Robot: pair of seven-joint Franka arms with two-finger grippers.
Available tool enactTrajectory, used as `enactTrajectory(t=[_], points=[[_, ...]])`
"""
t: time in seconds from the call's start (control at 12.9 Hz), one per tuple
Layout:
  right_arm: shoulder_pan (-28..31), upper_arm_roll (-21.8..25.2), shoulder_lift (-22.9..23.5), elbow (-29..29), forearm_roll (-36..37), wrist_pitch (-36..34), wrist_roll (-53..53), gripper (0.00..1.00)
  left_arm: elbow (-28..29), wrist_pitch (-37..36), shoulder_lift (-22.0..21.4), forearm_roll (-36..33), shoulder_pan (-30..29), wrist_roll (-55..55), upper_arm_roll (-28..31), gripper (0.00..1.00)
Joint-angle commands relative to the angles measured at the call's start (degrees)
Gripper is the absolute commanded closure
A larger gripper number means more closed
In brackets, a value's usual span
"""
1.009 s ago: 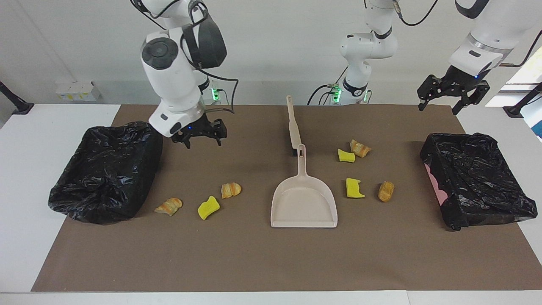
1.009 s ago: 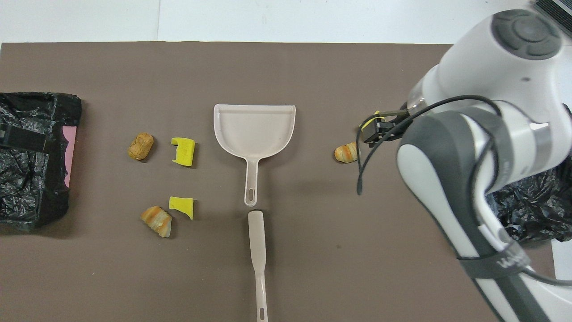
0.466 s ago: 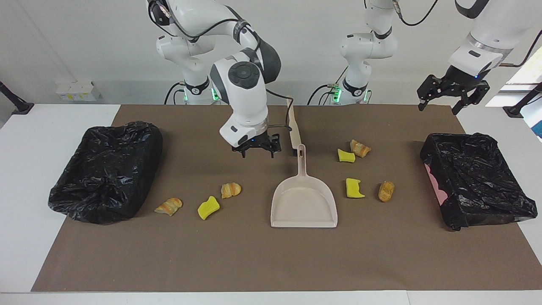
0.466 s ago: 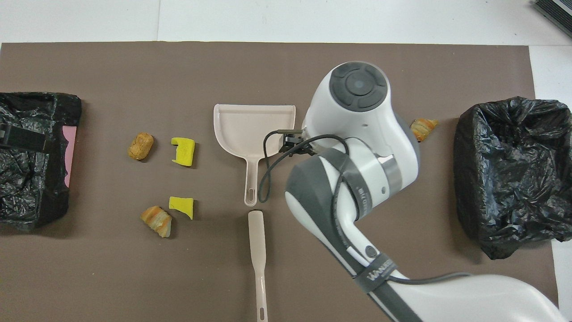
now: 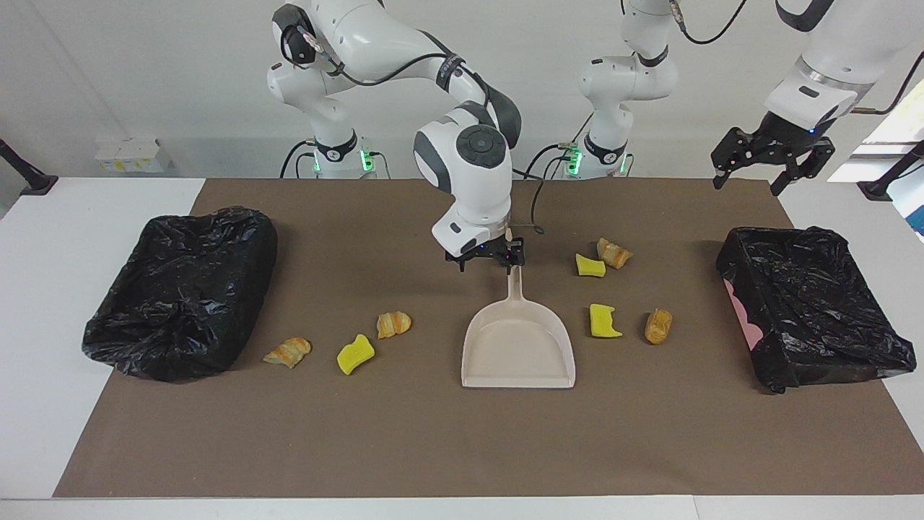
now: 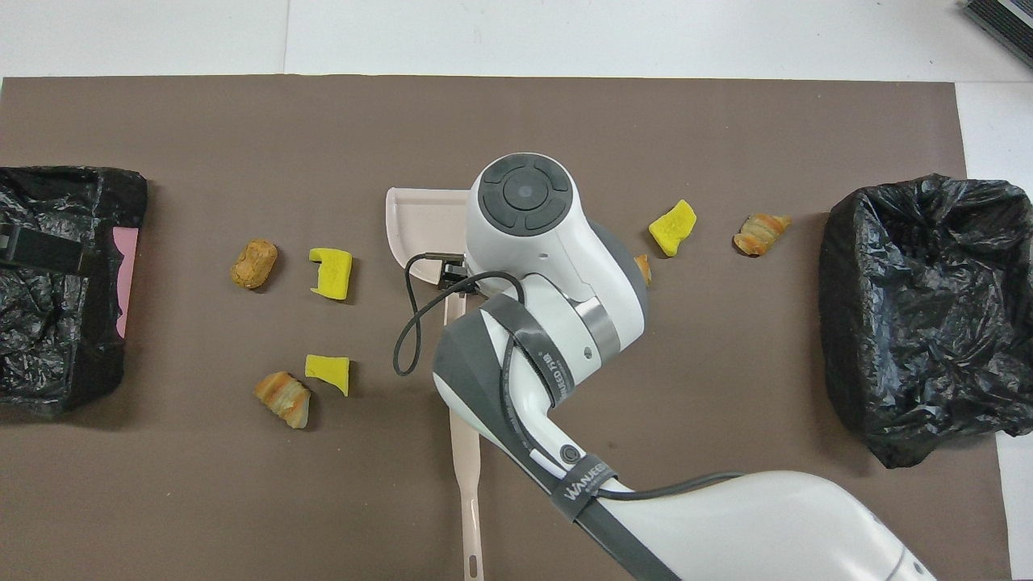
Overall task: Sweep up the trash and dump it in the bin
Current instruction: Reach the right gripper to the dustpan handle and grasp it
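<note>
- We see a brown mat [image 5: 433,448] covering most of the white table [image 5: 43,303], with a pair of white arms reaching in over it
- Two bins lined with black bags stand at the mat's ends: one bin [image 5: 180,289] toward the right arm's end, the other bin [image 5: 812,303] toward the left arm's end, a strip of pink showing under its liner
- We find the right arm [image 6: 557,323] stretched out over the middle of the mat, its right gripper [image 5: 489,255] low over the top of the dustpan's handle, fingers spread apart and closed on nothing
- The left gripper [image 5: 771,160] hangs high above the mat's edge by the bin at its own end, jaws wide and empty; this arm waits
- The beige dustpan [image 5: 518,347] lies flat mid-mat, its mouth turned away from the robots
- A beige brush [image 6: 466,476] lies in line with the dustpan's handle, nearer to the robots, partly hidden by the arm
- The trash [image 5: 605,321] lies in seven scraps on the mat: four between the dustpan and the left arm's bin, two yellow and two golden-brown, and three toward the right arm's bin, one yellow between two striped lumps
</note>
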State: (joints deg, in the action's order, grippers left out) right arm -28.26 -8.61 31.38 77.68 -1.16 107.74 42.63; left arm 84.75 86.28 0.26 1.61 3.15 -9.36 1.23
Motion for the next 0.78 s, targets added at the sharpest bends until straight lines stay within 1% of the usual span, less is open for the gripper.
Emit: enactTrajectory(t=[0.0, 0.16, 0.23, 0.31, 0.39, 0.47, 0.54, 0.7], points=[[-2.5, -0.1, 5.1, -4.6, 0.4, 0.7, 1.3, 0.00, -0.6, -1.4, -0.3, -0.6, -0.2, -0.2, -0.3, 0.00], [-4.6, 0.0, 5.9, -3.8, 1.0, 1.6, 0.7, 0.00, -0.6, -1.0, -0.2, -0.6, 0.5, -0.4, -0.5, 0.00], [-5.3, -0.1, 5.8, -2.8, 2.9, 2.0, 0.7, 0.00, -0.6, -1.1, -0.2, -0.6, 0.4, -0.4, -0.4, 0.00], [-5.3, -0.1, 5.8, -2.3, 3.7, 2.0, 0.7, 0.12, -0.6, -1.0, -0.2, -0.6, -0.2, -0.5, -0.4, 0.00], [-5.6, -0.1, 5.8, -2.3, 3.5, 2.0, 0.7, 0.30, -0.6, -1.1, -0.3, -0.6, -0.4, -0.5, -0.2, 0.00], [-5.7, -0.1, 5.7, -2.1, 3.7, 2.0, 0.7, 0.43, -0.6, -1.1, -0.3, -0.6, -0.5, -0.5, -0.1, 0.00], [-5.6, -0.1, 5.7, -2.1, 3.7, 3.0, 0.7, 0.52, -0.6, -1.1, -0.3, -0.7, -0.4, -0.5, -0.1, 0.00], [-5.1, -0.1, 5.7, -0.6, 3.7, 5.2, 0.7, 0.61, -0.6, -1.1, -0.3, -0.6, -0.2, -0.5, -0.2, 0.00]])
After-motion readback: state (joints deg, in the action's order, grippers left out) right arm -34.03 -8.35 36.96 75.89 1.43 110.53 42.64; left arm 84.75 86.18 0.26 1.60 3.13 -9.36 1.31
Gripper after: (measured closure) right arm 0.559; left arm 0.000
